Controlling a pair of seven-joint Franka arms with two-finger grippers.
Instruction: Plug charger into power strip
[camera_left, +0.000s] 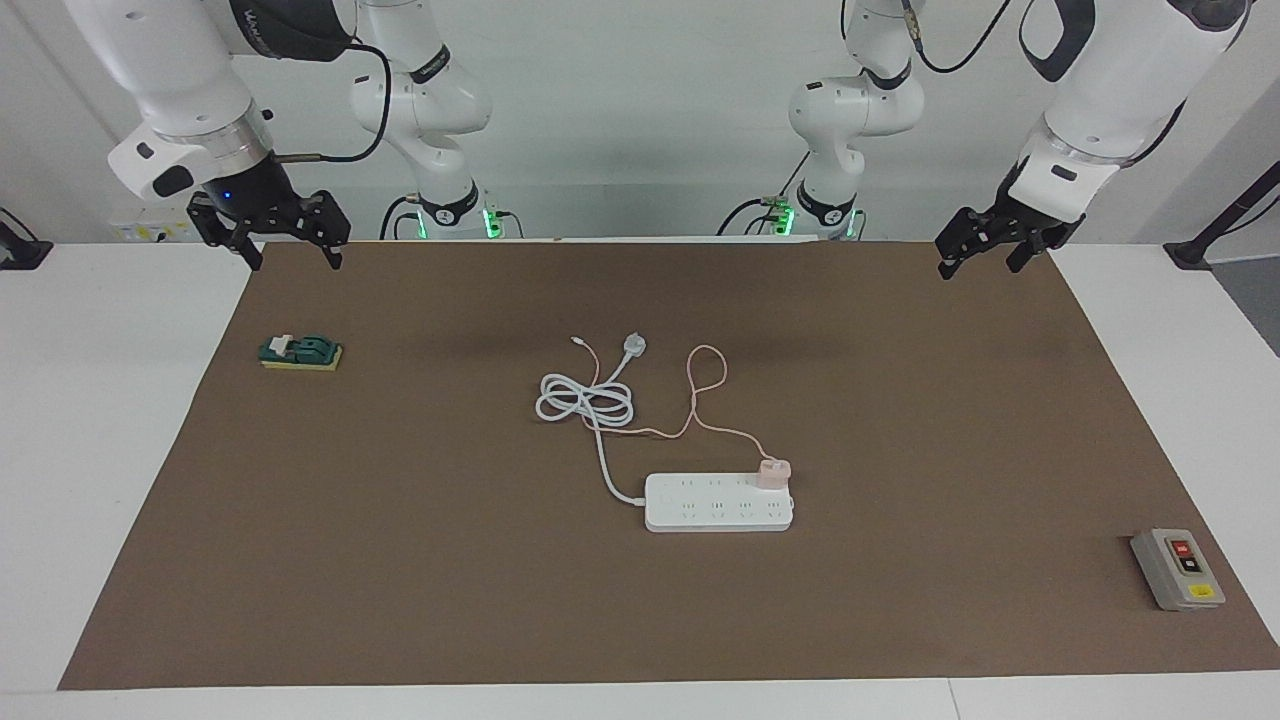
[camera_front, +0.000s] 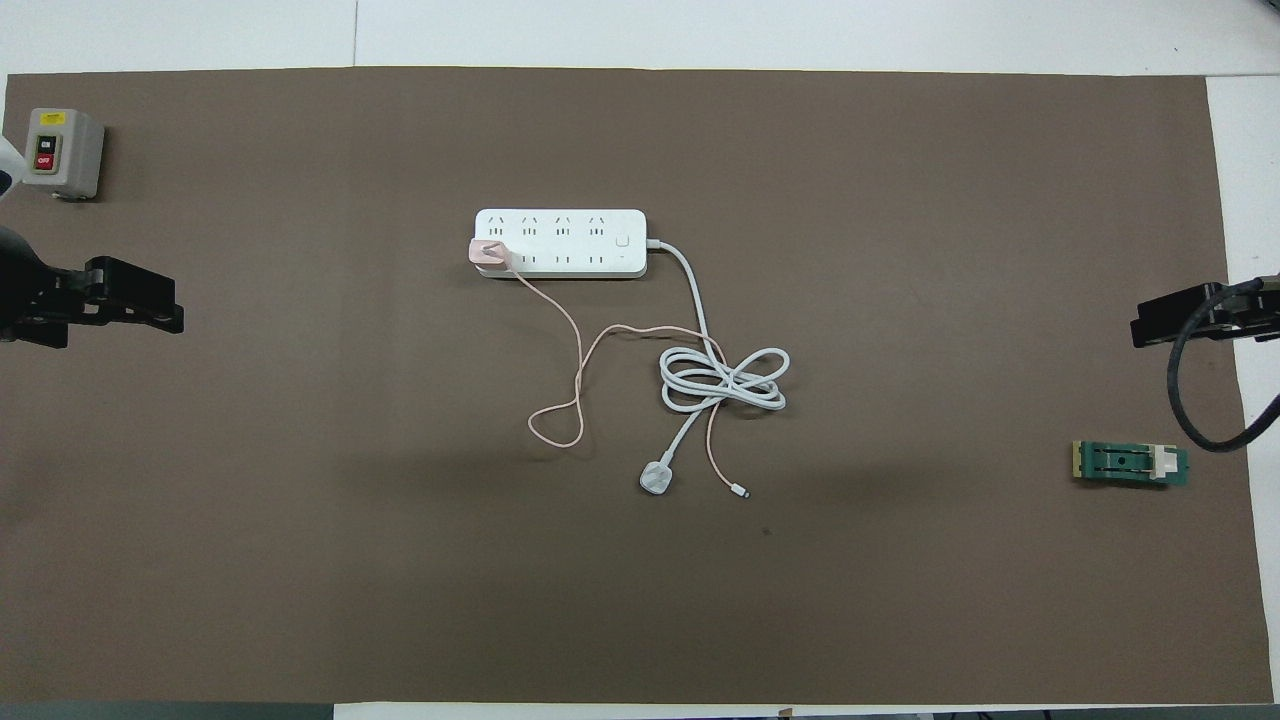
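Note:
The white power strip (camera_left: 718, 503) (camera_front: 560, 243) lies flat in the middle of the brown mat. The pale-pink charger (camera_left: 773, 472) (camera_front: 489, 253) sits on the strip's end socket toward the left arm's end, in the row nearer the robots. Its thin pink cable (camera_front: 580, 370) loops over the mat toward the robots. My left gripper (camera_left: 978, 268) (camera_front: 165, 305) hangs open and empty over the mat's edge at the left arm's end. My right gripper (camera_left: 293, 262) (camera_front: 1145, 325) waits open and empty over the mat's edge at the right arm's end.
The strip's thick white cord (camera_left: 585, 400) lies coiled nearer the robots and ends in a round white plug (camera_left: 634, 345). A grey switch box (camera_left: 1177, 568) (camera_front: 62, 152) stands at the left arm's end. A green and yellow block (camera_left: 300, 352) (camera_front: 1131, 464) lies at the right arm's end.

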